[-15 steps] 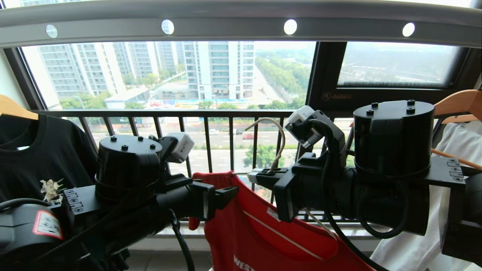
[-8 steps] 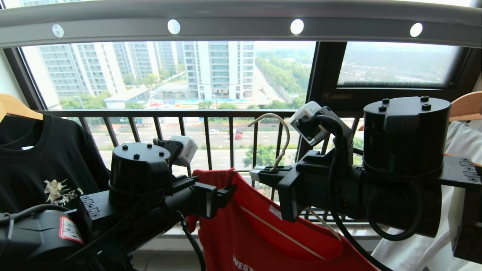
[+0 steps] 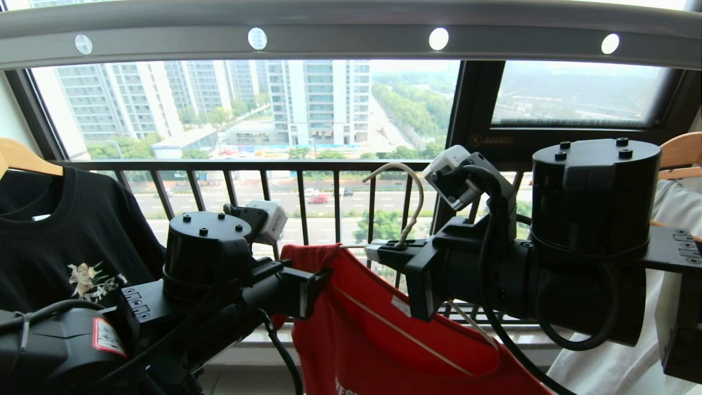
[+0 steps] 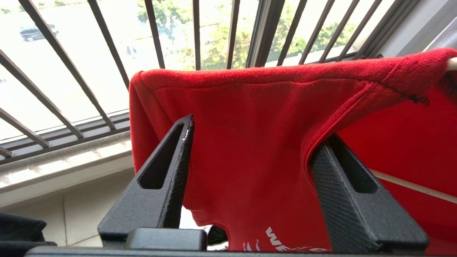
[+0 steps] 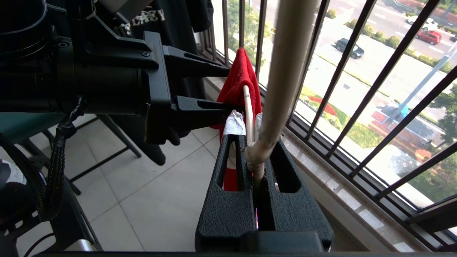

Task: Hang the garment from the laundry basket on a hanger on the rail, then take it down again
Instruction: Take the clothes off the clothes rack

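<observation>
Head view: grey rail (image 3: 351, 38) overhead across the window, red T-shirt (image 3: 384, 351) draped on the cream wire hanger (image 3: 408, 203) below it, between a black T-shirt (image 3: 66, 236) at left and a white garment (image 3: 674, 208) at right. Right gripper (image 3: 384, 252) pressed together on the hanger's neck, hook free under the rail. Left gripper (image 4: 250, 142) spread, fingers (image 4: 171, 167) straddling the T-shirt's shoulder fabric.
</observation>
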{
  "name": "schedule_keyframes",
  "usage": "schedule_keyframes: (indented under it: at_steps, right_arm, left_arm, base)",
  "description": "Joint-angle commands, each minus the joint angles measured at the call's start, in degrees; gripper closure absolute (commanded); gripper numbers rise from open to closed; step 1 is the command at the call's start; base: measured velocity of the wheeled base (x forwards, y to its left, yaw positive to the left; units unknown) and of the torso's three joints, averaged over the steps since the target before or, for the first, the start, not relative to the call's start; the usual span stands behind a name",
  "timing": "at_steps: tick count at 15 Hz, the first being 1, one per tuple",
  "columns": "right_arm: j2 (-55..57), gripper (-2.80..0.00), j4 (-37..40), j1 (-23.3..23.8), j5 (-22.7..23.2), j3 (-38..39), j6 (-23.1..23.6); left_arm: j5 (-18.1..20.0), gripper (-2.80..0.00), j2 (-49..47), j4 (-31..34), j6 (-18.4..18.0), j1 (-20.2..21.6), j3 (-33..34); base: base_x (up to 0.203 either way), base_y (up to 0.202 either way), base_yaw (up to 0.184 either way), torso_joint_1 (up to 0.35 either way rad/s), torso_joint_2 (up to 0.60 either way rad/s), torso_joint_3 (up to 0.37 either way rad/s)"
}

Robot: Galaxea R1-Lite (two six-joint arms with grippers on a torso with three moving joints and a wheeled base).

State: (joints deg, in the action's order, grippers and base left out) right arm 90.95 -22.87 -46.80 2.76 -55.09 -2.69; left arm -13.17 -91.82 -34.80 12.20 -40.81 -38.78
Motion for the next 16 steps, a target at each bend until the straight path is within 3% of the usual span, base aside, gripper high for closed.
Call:
schedule_keyframes:
  at_steps: [1, 5, 7, 9, 12, 16]
  right_arm:
    - [-0.1, 0.0, -0.2, 0.0, 0.0, 0.0, 0.0]
    - [-0.3, 0.0, -0.2, 0.0, 0.0, 0.0, 0.0]
    - [0.0, 0.0, -0.2, 0.2, 0.0, 0.0, 0.0]
    - [1.1, 0.0, -0.2, 1.3, 0.1, -0.1, 0.0]
    - [1.1, 0.0, -0.2, 1.4, 0.1, 0.0, 0.1]
    - [1.2, 0.0, -0.2, 1.3, 0.1, 0.2, 0.2]
  left_arm:
    - [-0.1, 0.0, 0.5, -0.2, 0.0, 0.0, 0.0]
    - [-0.5, 0.0, 3.3, -1.5, -0.9, 0.1, -0.2]
    - [-0.1, 0.0, 4.2, -1.6, -1.4, 2.3, -0.4]
    - [3.8, 0.0, 3.9, -1.4, -1.3, 7.6, -1.1]
    - [16.0, 0.0, 3.5, -1.3, -0.9, 16.7, -1.3]
    - [18.0, 0.0, 0.0, -1.5, 1.6, 18.8, -1.8]
  base:
    - [0.0, 0.0, 0.0, 0.0, 0.0, 0.0]
    - [0.0, 0.0, 0.0, 0.0, 0.0, 0.0]
    - [0.0, 0.0, 0.0, 0.0, 0.0, 0.0]
    - [0.0, 0.0, 0.0, 0.0, 0.0, 0.0]
    - [0.0, 0.0, 0.0, 0.0, 0.0, 0.0]
    - [0.0, 0.0, 0.0, 0.0, 0.0, 0.0]
